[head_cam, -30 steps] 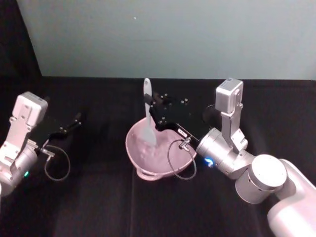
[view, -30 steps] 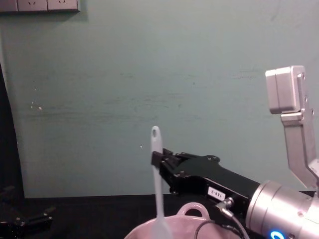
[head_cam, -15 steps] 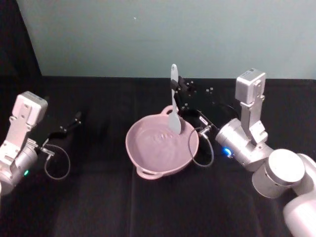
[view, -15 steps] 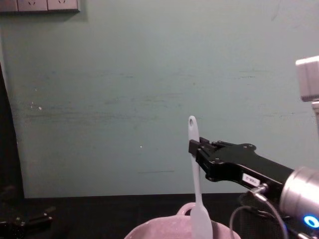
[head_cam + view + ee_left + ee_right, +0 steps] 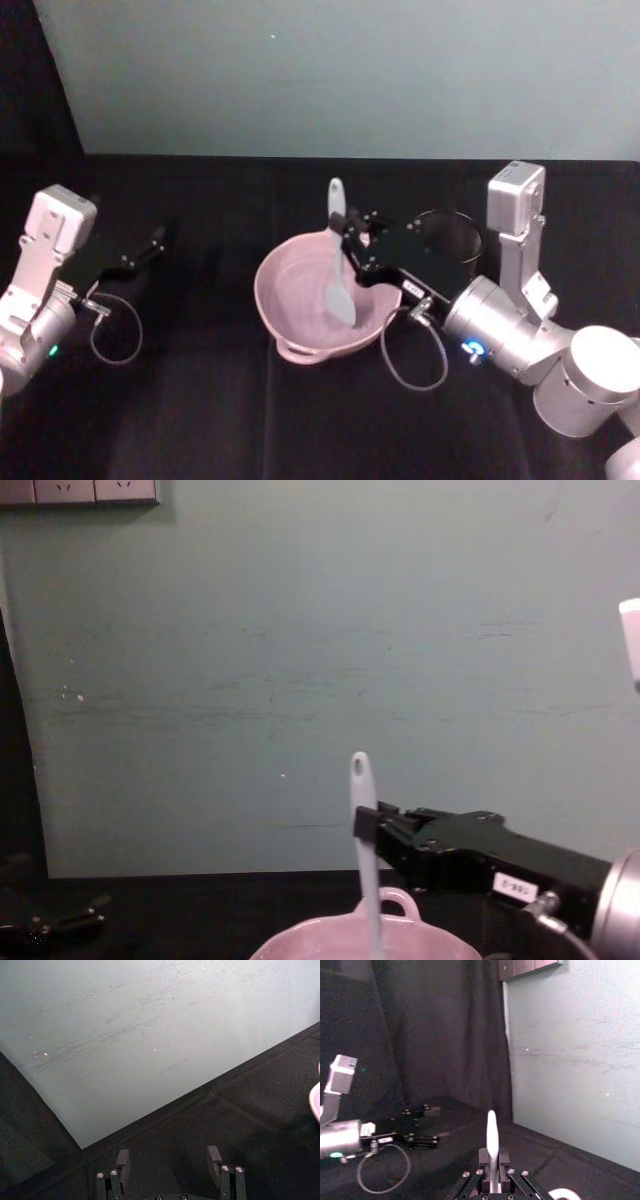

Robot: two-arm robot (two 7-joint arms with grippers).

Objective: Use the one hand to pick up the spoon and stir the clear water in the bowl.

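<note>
Wall (image 5: 350, 70) of pale green takes up the back of what I see, and below it the black worktop (image 5: 200, 410) spreads from edge to edge. My right arm (image 5: 520, 340) reaches in from the right side toward the middle, silver at the wrist and black beyond it. My left arm (image 5: 40, 290) sits idle at the far left. Its left tool (image 5: 150, 245) rests low over the worktop with the fingers standing wide, nothing between them, well apart from everything else. At the middle of the worktop sits the pink bowl (image 5: 260, 295), with one small loop handle (image 5: 297, 351) on the rim nearest me. Behind my right arm, to the right of the bowl, stands a black mesh cup (image 5: 447, 232). My right tool (image 5: 347, 235) hangs over the bowl's far right rim, clamped narrow on the spoon (image 5: 337, 275). It grips the thin handle in its upper part, just below the oval hole at the tip. The spoon stands nearly upright, leaning a little, with its flat head down inside the bowl toward the right side. The water is too clear for me to make out, so I cannot tell how deep the head sits in it.
</note>
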